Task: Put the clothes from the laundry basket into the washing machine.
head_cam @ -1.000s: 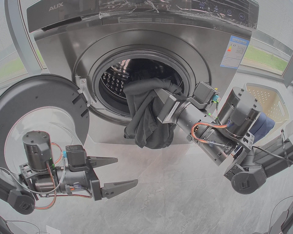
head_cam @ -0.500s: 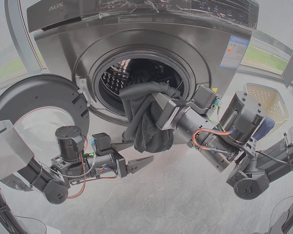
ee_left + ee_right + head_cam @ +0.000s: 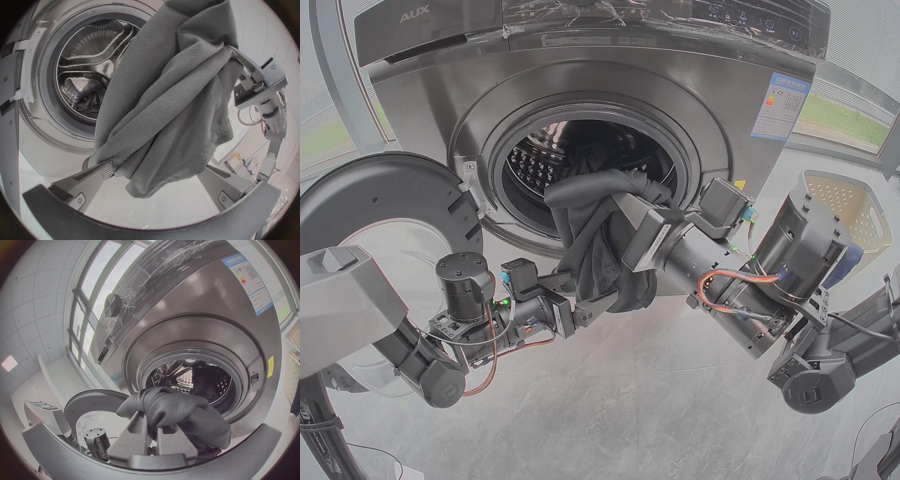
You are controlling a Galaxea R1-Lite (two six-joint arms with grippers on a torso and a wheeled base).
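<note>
A dark grey garment (image 3: 594,250) hangs in front of the washing machine's round opening (image 3: 540,162). My right gripper (image 3: 151,424) is shut on its bunched top (image 3: 175,408), level with the lower rim of the opening. My left gripper (image 3: 590,289) is open just below, one finger on each side of the garment's hanging lower end (image 3: 168,109). The cloth lies against one finger (image 3: 103,167). More dark clothing (image 3: 89,101) lies inside the drum. The beige laundry basket (image 3: 856,212) stands at the right with a blue garment (image 3: 840,259) in it.
The machine's round door (image 3: 381,194) stands swung open on the left, close behind my left arm. Grey tiled floor (image 3: 650,400) spreads below both arms. Windows run behind the machine on both sides.
My left arm has swung down and to the right, to the garment's lower end. The right arm has shifted slightly with the garment still held.
</note>
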